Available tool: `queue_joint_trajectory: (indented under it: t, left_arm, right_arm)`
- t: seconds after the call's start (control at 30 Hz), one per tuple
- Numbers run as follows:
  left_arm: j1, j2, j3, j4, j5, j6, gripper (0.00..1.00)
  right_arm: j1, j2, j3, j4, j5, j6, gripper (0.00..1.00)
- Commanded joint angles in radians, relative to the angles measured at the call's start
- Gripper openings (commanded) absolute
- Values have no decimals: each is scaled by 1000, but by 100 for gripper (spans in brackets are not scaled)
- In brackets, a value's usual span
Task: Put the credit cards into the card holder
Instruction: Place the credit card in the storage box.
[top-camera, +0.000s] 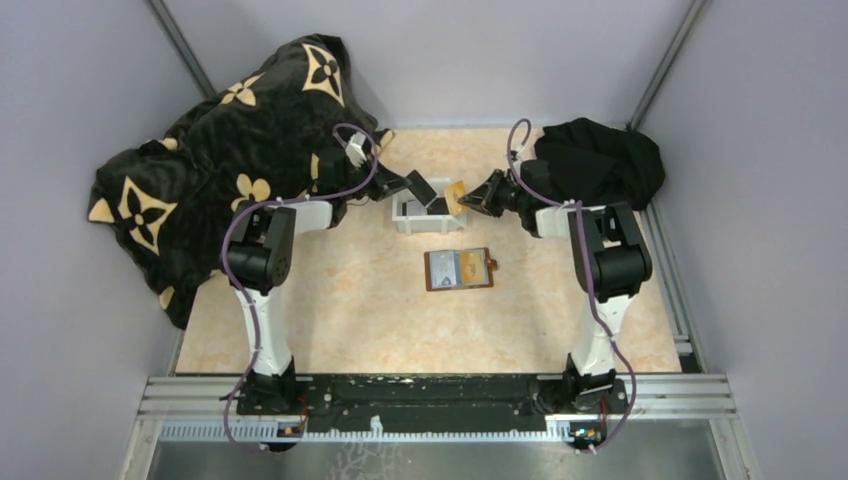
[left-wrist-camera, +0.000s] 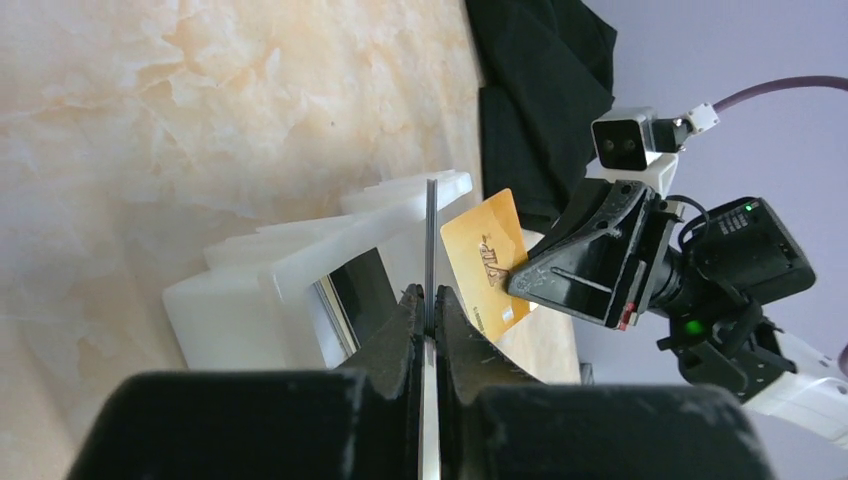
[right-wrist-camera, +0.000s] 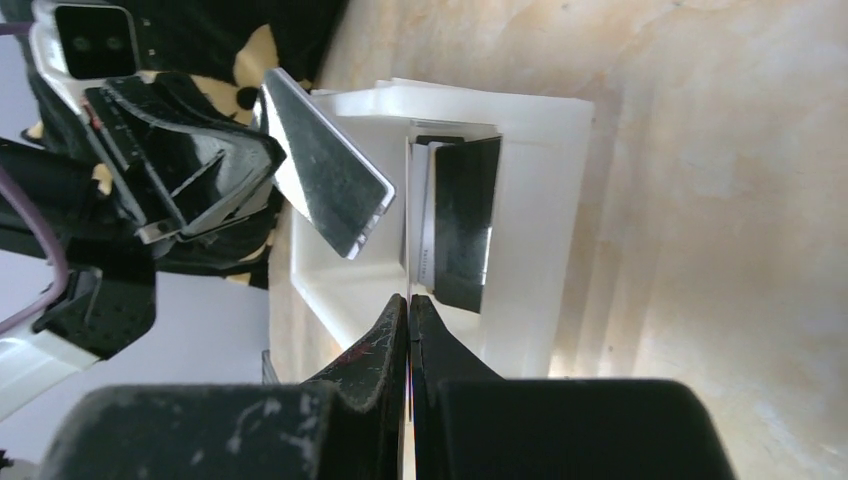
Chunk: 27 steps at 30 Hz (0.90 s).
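At the far left of the table (top-camera: 350, 310), a black blanket (top-camera: 200, 170) with tan flower shapes is heaped up against the wall. The left hand (left-wrist-camera: 431, 297) is seen closed narrowly on a grey card (right-wrist-camera: 325, 190), which is gripped by 1 short edge and held tilted in the air above the left side of a white tray (top-camera: 405, 217). Inside the tray, 1 black card (right-wrist-camera: 462, 215) is stood on edge against the inner wall, and a paler card is glimpsed behind it, though too little of it is shown for its colour to be told. Nearer the arm bases, and well apart from the tray, the reddish-brown card holder (top-camera: 459, 268) is laid open and flat on the table; pale patches are seen on its inner face, too small to be made out. At the right side of the tray, a gold card (left-wrist-camera: 485, 262) is held upright by its edge, pinched in the right hand (right-wrist-camera: 409, 305), whose 2 fingers are pressed together on it. Whether the gold card is touching the tray cannot be told. The 2 held cards are kept near each other but apart. At the far right, a black cloth (top-camera: 600, 160) is bunched in the corner.
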<state>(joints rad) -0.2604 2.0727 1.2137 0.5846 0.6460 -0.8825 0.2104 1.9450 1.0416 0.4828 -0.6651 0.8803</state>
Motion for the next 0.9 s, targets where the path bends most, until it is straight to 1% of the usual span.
queue_joint_trajectory:
  t: [0.0,0.13,0.23,0.33,0.43,0.6,0.73,0.87]
  left_arm:
    - [-21,-14,56,-77,-41,89,8]
    - [-32,-29,64,-127,-73,131,22]
    - [-37,-35,61,-139,-84,142,29]
    - [-44,-44,56,-143,-94,150,35]
    - [-56,-60,62,-159,-109,168,38]
    - [-75,-110,76,-207,-157,206,39]
    - [-122,-209,42,-254,-264,271,39]
    - [-204,-325,-34,-303,-407,331,39]
  right_arm:
    - [-8,-89,0,-34,42,-71,0]
    - [-8,-142,-20,-91,79,-122,0]
    - [0,-194,-48,-134,120,-159,0]
    - [29,-264,-68,-221,190,-230,0]
    - [89,-357,-83,-317,308,-305,0]
    - [195,-475,-131,-435,516,-375,0]
    - [287,-539,-166,-514,654,-412,0]
    - [362,-584,-221,-555,759,-412,0]
